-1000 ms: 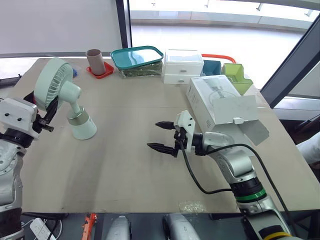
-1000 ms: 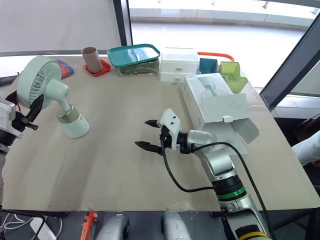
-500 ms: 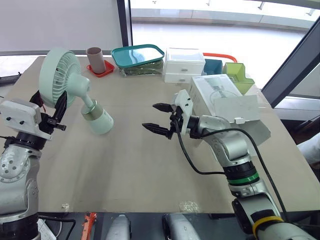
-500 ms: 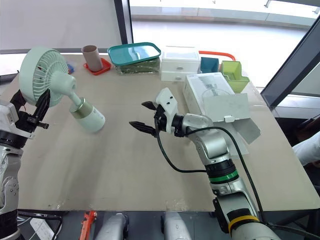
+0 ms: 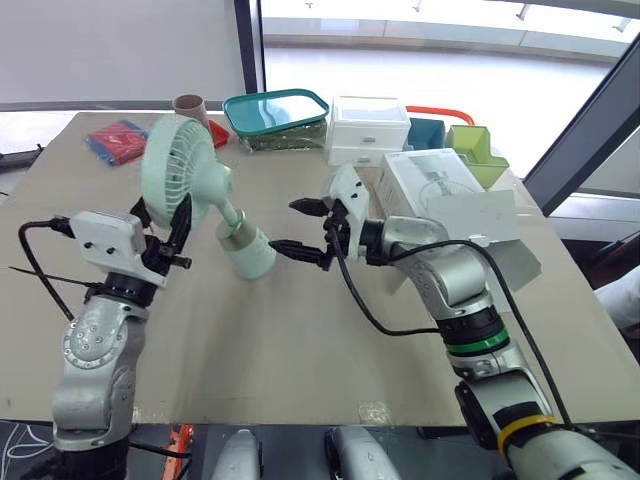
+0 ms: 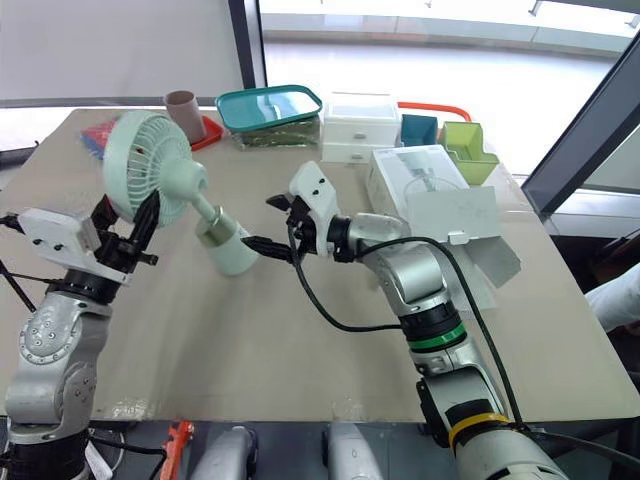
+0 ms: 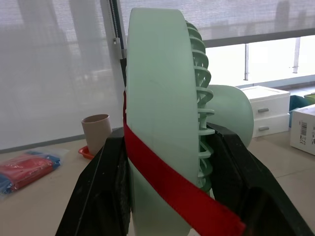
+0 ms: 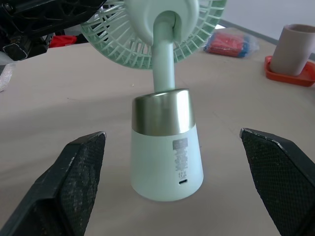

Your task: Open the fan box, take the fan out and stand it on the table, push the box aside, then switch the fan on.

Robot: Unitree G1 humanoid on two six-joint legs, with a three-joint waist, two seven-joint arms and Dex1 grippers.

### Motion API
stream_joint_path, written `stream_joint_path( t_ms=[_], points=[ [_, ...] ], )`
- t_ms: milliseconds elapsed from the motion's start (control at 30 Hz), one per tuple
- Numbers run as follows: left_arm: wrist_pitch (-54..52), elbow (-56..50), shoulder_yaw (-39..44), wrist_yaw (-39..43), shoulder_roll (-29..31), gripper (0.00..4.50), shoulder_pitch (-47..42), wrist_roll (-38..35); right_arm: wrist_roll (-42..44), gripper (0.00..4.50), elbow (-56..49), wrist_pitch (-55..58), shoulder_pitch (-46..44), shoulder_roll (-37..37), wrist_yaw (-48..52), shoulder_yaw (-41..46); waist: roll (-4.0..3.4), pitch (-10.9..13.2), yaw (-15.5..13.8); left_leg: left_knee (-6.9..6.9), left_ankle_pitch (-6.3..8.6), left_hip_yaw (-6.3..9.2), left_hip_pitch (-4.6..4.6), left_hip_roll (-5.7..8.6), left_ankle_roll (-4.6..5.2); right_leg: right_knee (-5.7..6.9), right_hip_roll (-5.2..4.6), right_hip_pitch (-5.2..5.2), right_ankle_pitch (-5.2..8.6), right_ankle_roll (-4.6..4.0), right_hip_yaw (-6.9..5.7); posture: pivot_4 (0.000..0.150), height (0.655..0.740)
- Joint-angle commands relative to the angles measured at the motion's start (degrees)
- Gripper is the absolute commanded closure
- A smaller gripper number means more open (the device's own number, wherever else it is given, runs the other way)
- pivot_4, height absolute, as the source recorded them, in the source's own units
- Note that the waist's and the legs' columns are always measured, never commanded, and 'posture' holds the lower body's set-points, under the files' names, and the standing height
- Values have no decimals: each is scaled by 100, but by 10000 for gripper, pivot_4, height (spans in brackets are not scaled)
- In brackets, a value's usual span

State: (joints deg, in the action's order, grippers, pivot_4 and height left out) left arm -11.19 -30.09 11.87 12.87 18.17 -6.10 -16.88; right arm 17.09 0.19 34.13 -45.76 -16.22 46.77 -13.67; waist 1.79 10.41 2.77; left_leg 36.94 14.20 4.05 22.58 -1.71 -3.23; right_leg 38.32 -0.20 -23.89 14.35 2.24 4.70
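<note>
The left claw (image 5: pixel 160 222) is clamped on the round grille head of the mint-green fan (image 5: pixel 190 180), one finger on each side, holding it tilted with its base down at the surface (image 5: pixel 300 350). Just beside that base, the right claw (image 5: pixel 287 226) is spread wide and holds nothing, its fingers pointing at the base. Behind the right arm lies the white fan box (image 5: pixel 440 195), flap open. Farther back stand a teal-lidded container (image 5: pixel 275 112), a white drawer unit (image 5: pixel 368 130) and a brown cup (image 6: pixel 181 110).
</note>
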Motion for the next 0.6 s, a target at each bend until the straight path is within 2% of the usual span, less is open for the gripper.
stream_joint_path(
  t_ms=[33, 433, 600],
  points=[
    [88, -366, 60, 9, 33, 28376, -139, -66, -60, 0, -175, 148, -251, 116, -146, -65, 0, 0, -1, 0, -1, 1, 0, 0, -2, 1, 0, 0, -1, -1, 0, 1500, 7400],
    [-87, 66, 151, 507, 432, 28376, -766, -389, -338, 0, 212, 302, -643, 754, -597, -237, 0, 0, 0, 8, -3, 3, 3, 1, -5, 7, 2, -2, -2, -3, -2, 1500, 7400],
    [-114, 129, 196, 652, 516, 28376, -856, -464, -490, 0, 692, 202, -884, 1039, -783, -192, -1, 0, 3, 7, -3, 3, 4, 0, -5, 7, 3, -5, -2, -3, -3, 1500, 7400]
  ],
)
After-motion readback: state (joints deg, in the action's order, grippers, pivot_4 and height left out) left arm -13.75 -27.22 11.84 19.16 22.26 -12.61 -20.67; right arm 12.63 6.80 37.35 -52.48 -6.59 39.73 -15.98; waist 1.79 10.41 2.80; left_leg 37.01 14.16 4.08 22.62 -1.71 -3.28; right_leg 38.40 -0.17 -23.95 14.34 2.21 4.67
